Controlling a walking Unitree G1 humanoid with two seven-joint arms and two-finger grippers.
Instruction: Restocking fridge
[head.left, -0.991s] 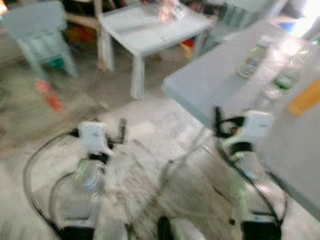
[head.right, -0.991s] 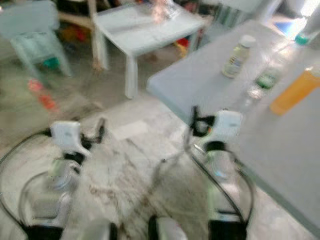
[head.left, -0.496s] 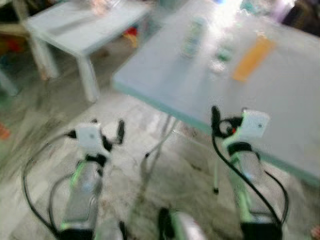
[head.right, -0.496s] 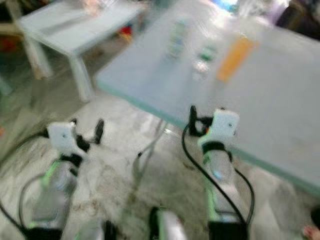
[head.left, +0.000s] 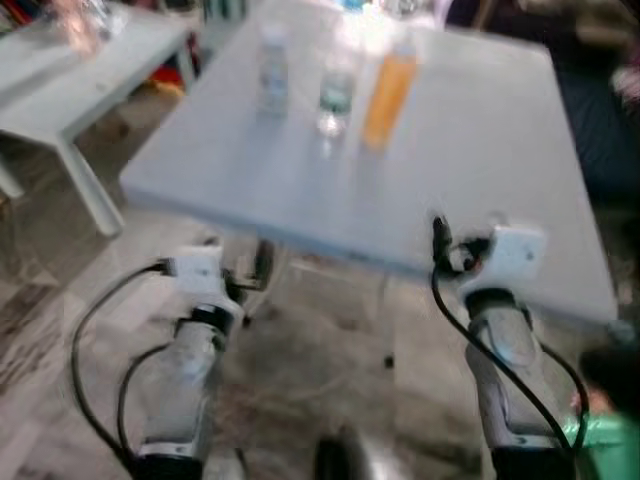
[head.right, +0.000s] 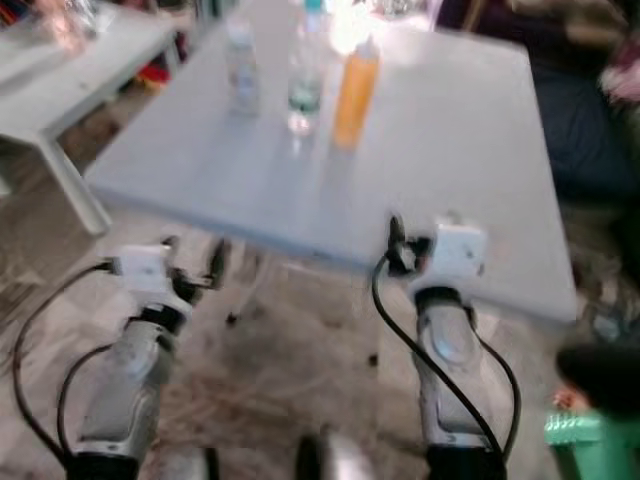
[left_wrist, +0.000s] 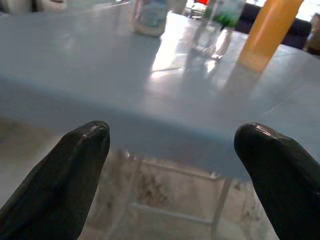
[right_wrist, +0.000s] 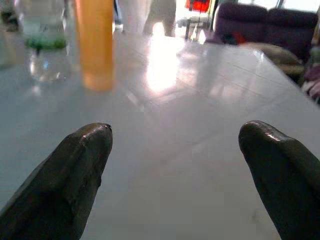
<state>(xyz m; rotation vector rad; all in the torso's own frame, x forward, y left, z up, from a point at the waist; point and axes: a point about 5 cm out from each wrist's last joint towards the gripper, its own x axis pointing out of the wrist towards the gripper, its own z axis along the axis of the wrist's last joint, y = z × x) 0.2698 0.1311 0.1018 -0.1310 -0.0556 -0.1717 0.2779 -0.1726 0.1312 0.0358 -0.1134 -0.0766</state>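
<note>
Three bottles on pale blue table (head.left: 470, 150), upper centre of head view: tall orange bottle (head.left: 388, 88), clear green-labelled bottle (head.left: 336, 95), small white-capped bottle (head.left: 272, 70). Left gripper (left_wrist: 172, 165) and right gripper (right_wrist: 175, 165) both spread, empty, at near table edge. Risk: blurred approach, wide reach toppling closely spaced bottles.

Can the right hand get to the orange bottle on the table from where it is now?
Probably not yet. The right hand, open and empty, is only at the near edge of the table; the orange bottle stands far across it. Nothing lies between them, but the robot likely must step closer.
</note>
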